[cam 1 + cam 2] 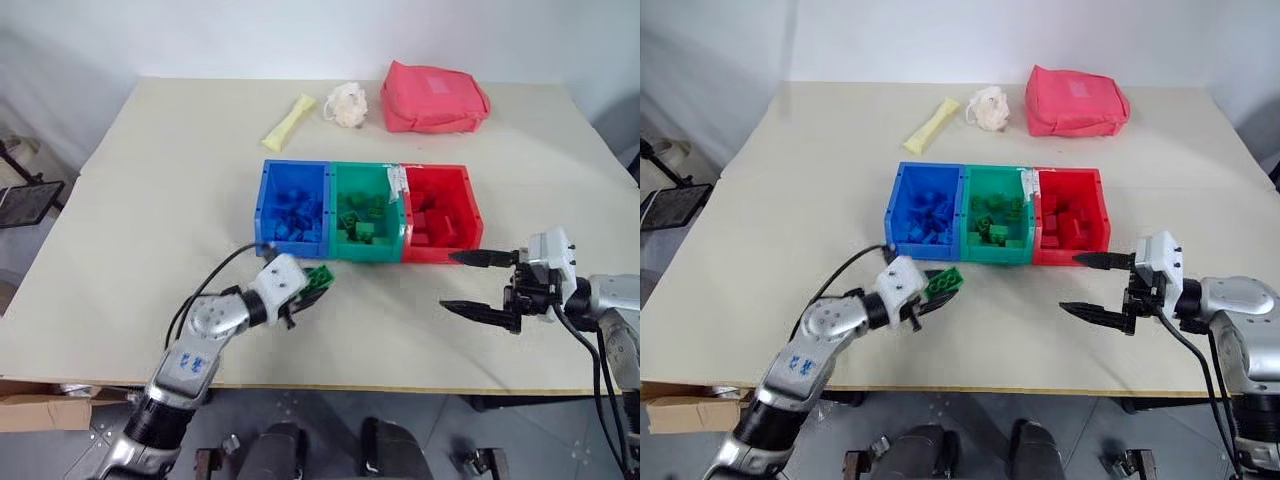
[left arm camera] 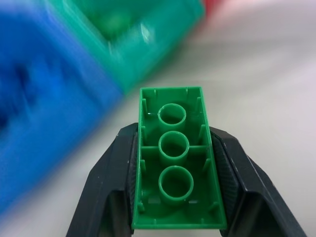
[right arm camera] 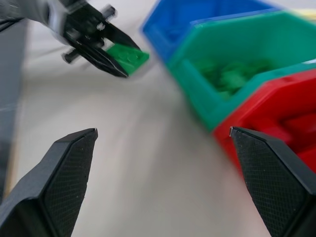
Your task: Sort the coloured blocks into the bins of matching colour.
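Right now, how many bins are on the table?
3, joined in a row mid-table: blue bin on the robot's left, green bin in the middle, red bin on the right. All three hold blocks.

Even, diffuse light over table (image 1: 150, 200), bright but not harsh; no hot glare. Shadows soft and short, falling toward near edge under pouch (image 1: 433, 97) and bins (image 1: 365, 212). Head views fairly sharp (slight softness toward corners). Left wrist view: green block (image 2: 175, 163) crisp up close, blue bin (image 2: 44, 98) and green bin (image 2: 143, 34) behind smeared and out of focus. Right wrist view: own fingertips (image 3: 69, 168) sharp, bins blurred.
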You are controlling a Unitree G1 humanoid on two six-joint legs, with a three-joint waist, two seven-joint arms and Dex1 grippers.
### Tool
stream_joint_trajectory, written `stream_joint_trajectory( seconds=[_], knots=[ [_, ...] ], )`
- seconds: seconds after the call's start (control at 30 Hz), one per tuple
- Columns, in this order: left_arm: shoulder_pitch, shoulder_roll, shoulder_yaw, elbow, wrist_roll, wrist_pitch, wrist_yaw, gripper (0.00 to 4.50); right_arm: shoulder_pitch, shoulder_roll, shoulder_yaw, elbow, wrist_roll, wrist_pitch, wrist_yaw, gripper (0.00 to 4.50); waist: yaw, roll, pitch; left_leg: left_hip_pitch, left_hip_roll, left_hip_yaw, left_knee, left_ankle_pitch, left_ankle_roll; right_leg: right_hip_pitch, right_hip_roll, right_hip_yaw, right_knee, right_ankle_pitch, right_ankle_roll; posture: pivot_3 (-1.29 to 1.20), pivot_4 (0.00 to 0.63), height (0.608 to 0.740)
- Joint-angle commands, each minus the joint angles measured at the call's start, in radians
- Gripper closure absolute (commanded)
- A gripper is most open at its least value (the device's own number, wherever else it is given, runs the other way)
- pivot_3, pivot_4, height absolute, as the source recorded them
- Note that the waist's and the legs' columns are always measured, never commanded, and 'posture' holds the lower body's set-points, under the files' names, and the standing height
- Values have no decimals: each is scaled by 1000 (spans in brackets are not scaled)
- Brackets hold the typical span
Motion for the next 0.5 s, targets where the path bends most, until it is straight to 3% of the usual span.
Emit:
stream_joint_trajectory(
  seconds=[0.03, 0.2, 0.4, 0.5],
  knots=[
    [-90, -37, -10, 6, -13, -6, 0, 2977, 32, 13, -58, -82, 24, 13, -82, 0, 1, 0, 0, 0, 0, 1, 0, 0, 0, 0, 0, 0, 0, 0, 0, 0, 150, 740],
    [-222, -91, -15, 130, -2, -38, -1, 2977, 85, 38, -101, -174, 50, 34, -182, 0, 2, 0, 0, 0, 0, 3, -2, 0, 0, -1, 2, -3, 1, 0, 0, 0, 150, 740],
    [-497, -205, -23, 598, 55, -258, 49, 2977, 146, 84, -133, -290, 36, 61, -336, 0, 16, -1, 0, 0, -2, 4, -1, 2, 2, -1, 1, -3, 0, 1, 2, 0, 150, 740],
    [-573, -224, -13, 741, 64, -289, 49, 2018, 165, 89, -136, -324, 45, 64, -365, 0, 13, -1, 0, 0, -2, 5, -2, 2, 3, -1, 1, -2, -1, 2, 3, 0, 150, 740]
  ],
)
